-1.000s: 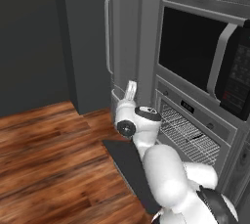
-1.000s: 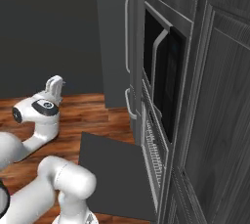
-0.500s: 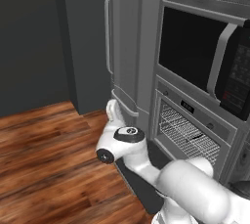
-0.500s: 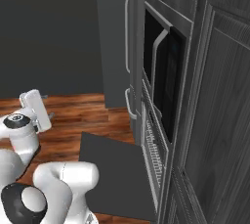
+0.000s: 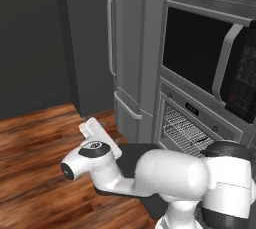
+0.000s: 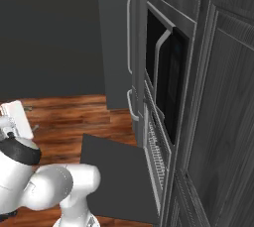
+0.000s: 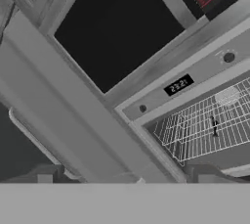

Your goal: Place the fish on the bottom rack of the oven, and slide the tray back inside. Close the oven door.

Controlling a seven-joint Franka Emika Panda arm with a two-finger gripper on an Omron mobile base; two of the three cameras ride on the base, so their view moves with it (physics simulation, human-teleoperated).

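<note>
The oven stands with its oven door folded down flat over the floor. Inside the opening sits the silver wire tray, the bottom rack. In the hand view a small dark sliver, the fish, lies on that rack. My gripper is open and holds nothing; its fingertips stand far apart. The hand hangs left of the door, well away from the oven and above the wooden floor.
A black-windowed microwave with a curved vertical handle sits above the oven. A tall grey fridge door with a long handle stands to its left. Wooden floor opens out to the left.
The arm has swung left and lower, away from the oven front, carrying the hand out over the floor. The gripper has stayed open. Oven, door and rack have not moved.
</note>
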